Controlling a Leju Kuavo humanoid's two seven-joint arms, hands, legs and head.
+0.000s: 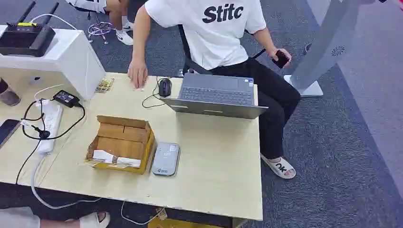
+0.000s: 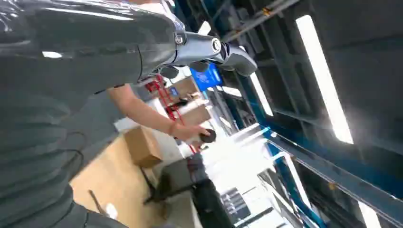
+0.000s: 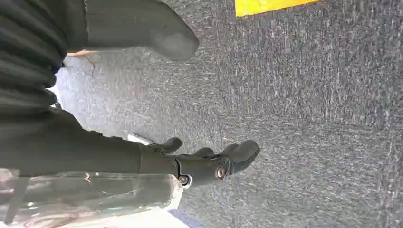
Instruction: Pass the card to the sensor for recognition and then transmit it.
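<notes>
Both hands hold nothing: left hand point(image 2: 209, 47) raised, right hand point(image 3: 199, 164) over carpet point(image 3: 309, 118); sensor point(image 1: 166, 158) beside box point(image 1: 121, 144) mid-counter point(image 1: 218, 166).

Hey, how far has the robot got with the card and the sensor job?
Nothing looks done yet. The cardboard box holding what look like white cards sits untouched on the table, beside the grey sensor. Nothing is in hand: the right hand hangs over carpet with nothing in it, and the left hand is raised, also holding nothing. Picking a card, scanning it and handing it over all remain.
</notes>
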